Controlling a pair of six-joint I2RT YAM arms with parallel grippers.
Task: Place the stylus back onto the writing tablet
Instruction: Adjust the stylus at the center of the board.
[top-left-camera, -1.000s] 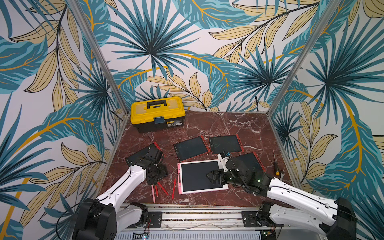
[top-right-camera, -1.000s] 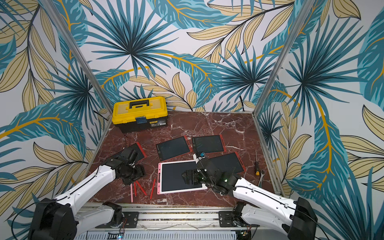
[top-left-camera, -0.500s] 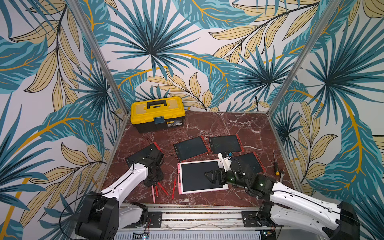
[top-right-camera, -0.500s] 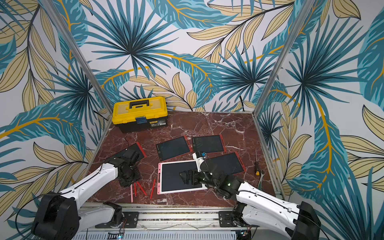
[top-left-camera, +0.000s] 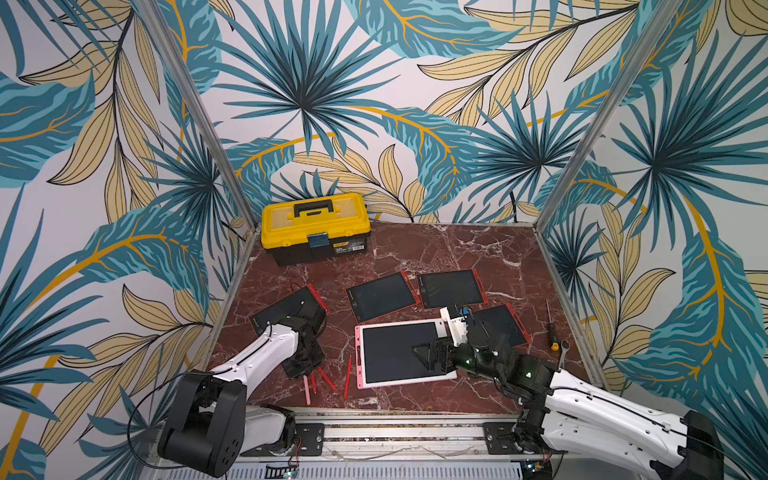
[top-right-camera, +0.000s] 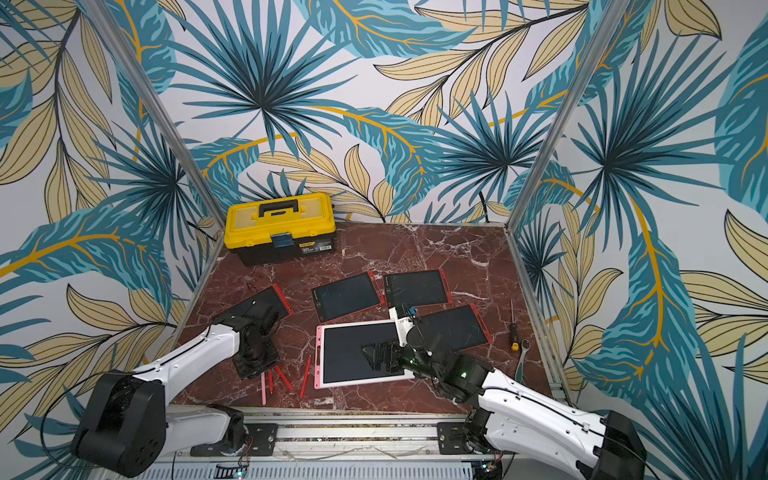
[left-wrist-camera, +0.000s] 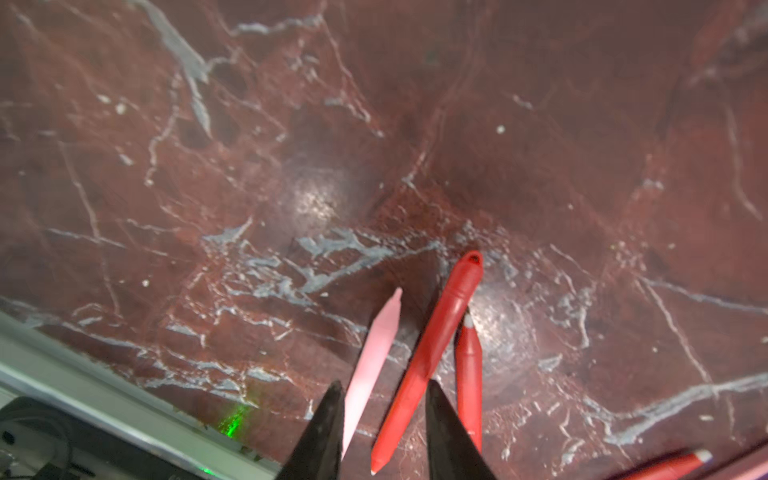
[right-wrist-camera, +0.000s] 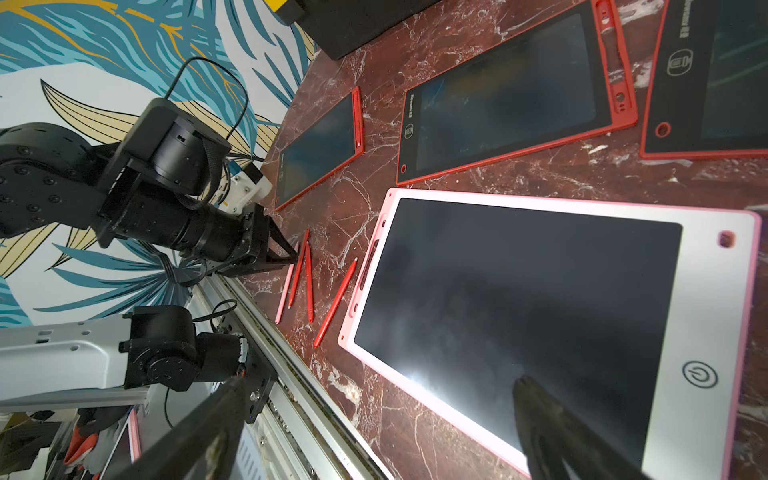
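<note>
Over on the left of the worktop (top-left-camera: 436, 257), your left pincer (left-wrist-camera: 383, 386) sits low at the cluster of loose styluses by the front rail, its tips standing a little apart. The wrist view shows a red stylus (left-wrist-camera: 432, 353) running between them and the pink stylus (left-wrist-camera: 374, 365) just beside one tip, and I see no pinch on either yet. A second red stylus (left-wrist-camera: 469, 374) lies close alongside the first, so a clean single pick looks tricky to me. Further right a third red stylus (top-left-camera: 347, 376) lies alone, just beside the pink tablet (top-left-camera: 390, 357), whose edge slot facing the styluses looks empty. Right again, your right pincer (top-left-camera: 432, 357) hangs over that tablet's dark screen with its tips spread wide and nothing between them. Judged from this, you are at the very start: every loose stylus lies flat on the worktop, none is lifted, and the grasp, the carry and the seating on the tablet are all left to do
</note>
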